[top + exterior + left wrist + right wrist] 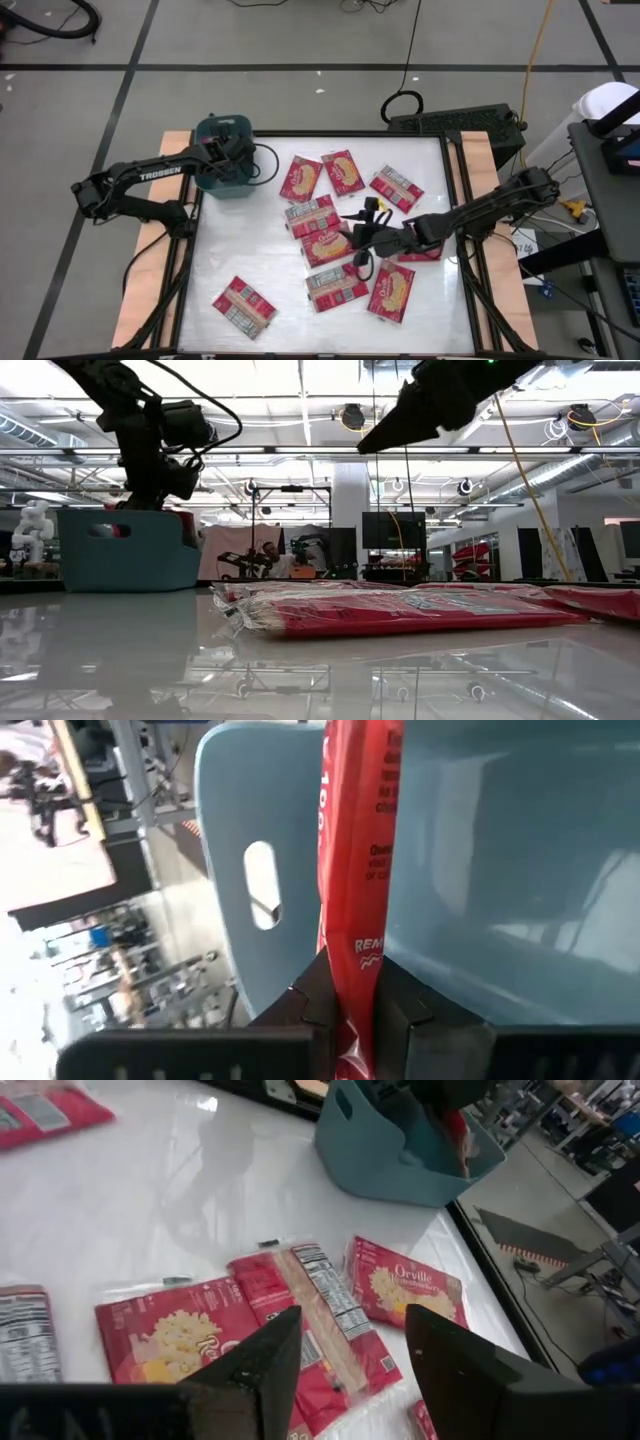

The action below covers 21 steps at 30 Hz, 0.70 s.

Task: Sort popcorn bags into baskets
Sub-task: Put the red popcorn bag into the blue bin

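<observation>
Teal basket (222, 172), tabletop (260, 260) ten o'clock: left tool (232, 152) inside, pinching one upright popcorn bag (352, 870). Loose bags (320, 245) lie at centre. Right tool (362, 240) spread above them.

We see a teal-blue basket (226, 160) and a plain red popcorn bag (352, 870) with white lettering pinched in our dark left gripper (352, 1005). Below our black right gripper (345, 1350) lie red bags with yellow-orange popcorn pictures (165, 1338) and a white-grey label (325, 1305), on the glossy white table (120, 1210).
</observation>
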Tool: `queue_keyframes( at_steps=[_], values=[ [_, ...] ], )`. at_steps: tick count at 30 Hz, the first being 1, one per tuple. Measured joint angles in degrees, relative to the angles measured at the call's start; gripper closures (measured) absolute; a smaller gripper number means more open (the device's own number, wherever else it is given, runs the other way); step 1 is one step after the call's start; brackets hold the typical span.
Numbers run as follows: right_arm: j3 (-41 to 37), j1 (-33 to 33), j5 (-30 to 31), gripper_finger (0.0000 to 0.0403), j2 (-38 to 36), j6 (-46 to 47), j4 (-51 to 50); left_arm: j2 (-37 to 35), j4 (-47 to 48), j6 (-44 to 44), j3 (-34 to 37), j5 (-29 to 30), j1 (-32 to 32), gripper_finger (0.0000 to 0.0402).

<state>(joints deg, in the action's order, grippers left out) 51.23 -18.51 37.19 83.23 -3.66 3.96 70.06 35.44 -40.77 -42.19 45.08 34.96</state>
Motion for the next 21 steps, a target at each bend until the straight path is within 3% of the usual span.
queue_keyframes(
  at_steps=[5,14,21],
  values=[
    [-2.1,-0.7,0.0,0.0232,-2.0,0.1,2.3,0.0,0.3,-0.5,0.0,1.2,0.9,0.0371],
    [-2.5,-0.7,0.0,0.0232,-2.2,0.6,2.3,0.1,0.3,0.5,0.0,-3.9,3.5,0.0365],
    [-2.5,-0.7,0.0,0.0232,-2.2,0.4,3.5,0.1,0.3,0.5,0.0,-4.0,4.7,0.0290]
  ],
)
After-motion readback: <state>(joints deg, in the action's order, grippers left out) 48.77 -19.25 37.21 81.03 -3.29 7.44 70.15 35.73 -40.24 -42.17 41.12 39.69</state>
